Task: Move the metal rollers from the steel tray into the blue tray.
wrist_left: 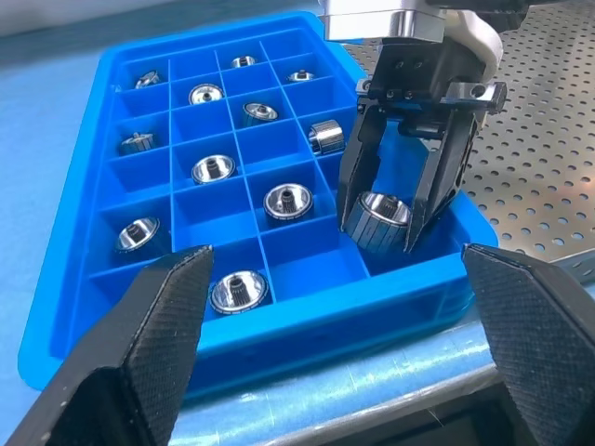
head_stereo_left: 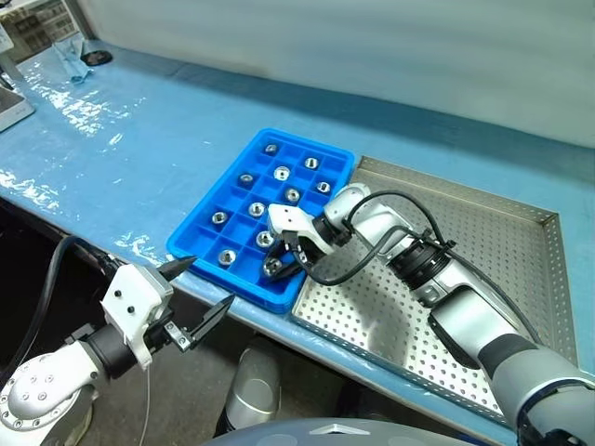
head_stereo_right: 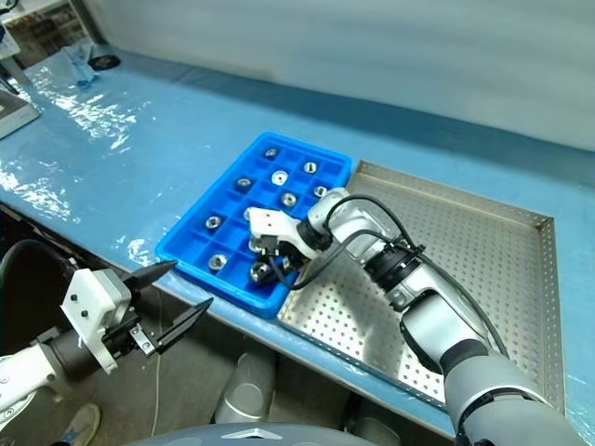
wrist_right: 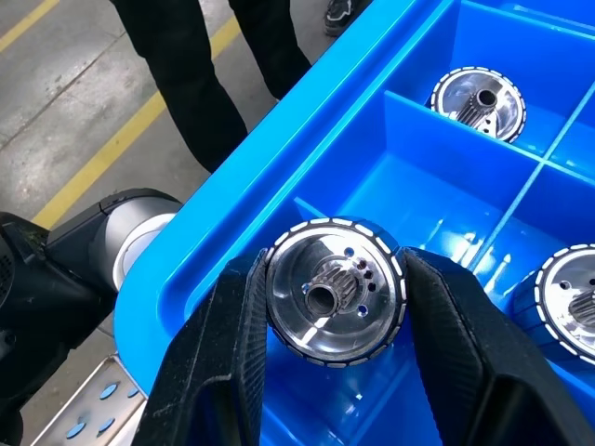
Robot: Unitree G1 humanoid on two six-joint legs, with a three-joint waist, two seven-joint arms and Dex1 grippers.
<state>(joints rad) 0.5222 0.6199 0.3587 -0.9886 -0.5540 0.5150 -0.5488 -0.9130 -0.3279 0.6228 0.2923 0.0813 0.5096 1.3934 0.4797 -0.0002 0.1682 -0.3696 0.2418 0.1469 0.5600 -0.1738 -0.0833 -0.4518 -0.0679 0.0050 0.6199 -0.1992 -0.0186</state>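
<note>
The blue tray point(head_stereo_left: 218, 190) lies on the table just left of the steel tray point(head_stereo_left: 521, 251), and several metal rollers point(head_stereo_left: 282, 172) sit in its compartments. My right gripper point(head_stereo_left: 276, 265) reaches in from the steel tray's side and is shut on one metal roller point(wrist_right: 335, 290). It holds that roller low over a near compartment of the blue tray, by the corner next to the steel tray. The left wrist view shows the same roller point(wrist_left: 379, 218) between the right gripper's two black fingers point(wrist_left: 358, 177). My left gripper point(head_stereo_left: 210, 282) stands open and empty in front of the table's near edge.
A blue sheet covers the table point(head_stereo_left: 139, 158). A grey device point(head_stereo_left: 11, 107) and a clear bag point(head_stereo_left: 72, 58) sit at its far left end. A person's dark legs point(wrist_right: 195, 65) stand on the floor in front of the table's near edge, near a yellow line point(wrist_right: 112, 149).
</note>
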